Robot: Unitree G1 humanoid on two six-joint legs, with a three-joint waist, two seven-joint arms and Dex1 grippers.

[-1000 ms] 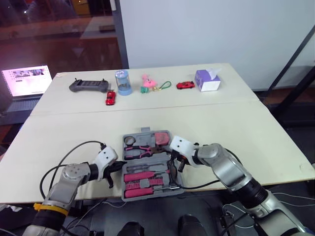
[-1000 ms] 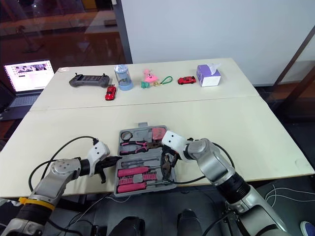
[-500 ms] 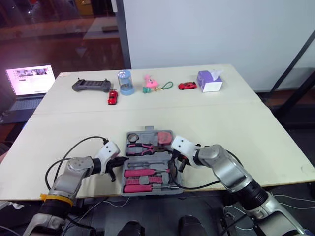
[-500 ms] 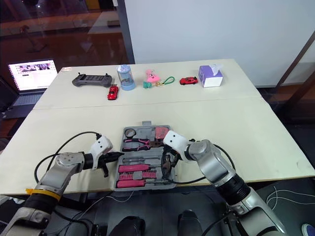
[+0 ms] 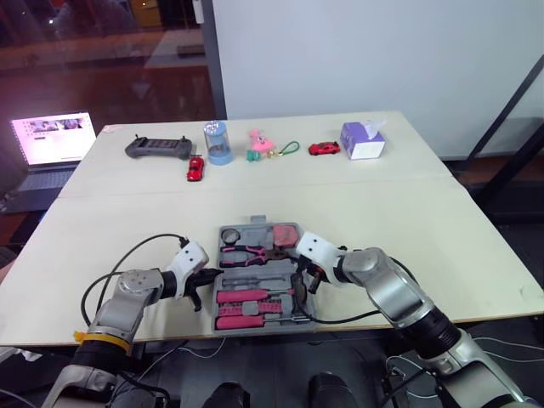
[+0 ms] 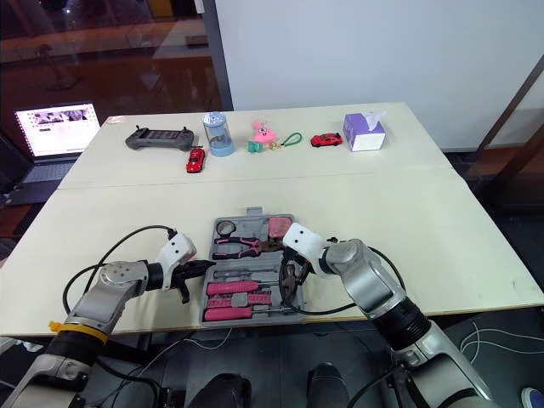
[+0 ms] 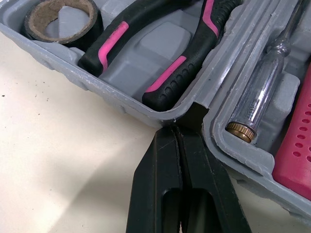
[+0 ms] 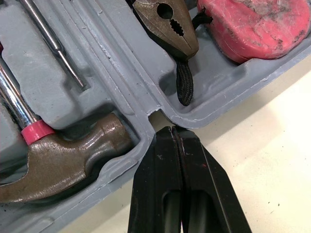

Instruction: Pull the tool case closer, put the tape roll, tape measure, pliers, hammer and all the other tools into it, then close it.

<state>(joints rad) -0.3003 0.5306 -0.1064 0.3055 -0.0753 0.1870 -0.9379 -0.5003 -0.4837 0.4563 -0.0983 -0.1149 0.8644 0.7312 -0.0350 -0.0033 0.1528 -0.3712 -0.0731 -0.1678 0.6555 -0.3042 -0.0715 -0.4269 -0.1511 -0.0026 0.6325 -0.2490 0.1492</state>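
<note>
The grey tool case (image 5: pixel 223 233) lies open near the table's front edge. Its far half holds the black tape roll (image 7: pixel 60 17), pink-handled pliers (image 7: pixel 160 63) and pink tape measure (image 8: pixel 252 24). The near half holds the hammer (image 8: pixel 73 165), a glass-shafted screwdriver (image 7: pixel 262 92) and pink-handled tools. My left gripper (image 5: pixel 206 280) is shut, its tips pressed into the hinge notch on the case's left side (image 7: pixel 179 136). My right gripper (image 5: pixel 306 280) is shut too, its tips at the hinge notch on the right side (image 8: pixel 174 133).
Along the far side of the table stand a game controller (image 5: pixel 157 148), a blue cylinder (image 5: pixel 217 142), a pink toy (image 5: pixel 257 143), two red toy cars (image 5: pixel 195 168) (image 5: pixel 320 148) and a tissue box (image 5: pixel 361 139). A laptop (image 5: pixel 55 140) glows beyond the left edge.
The view has shifted. My left gripper stays at the case's left hinge notch. The right gripper stays at the right hinge notch.
</note>
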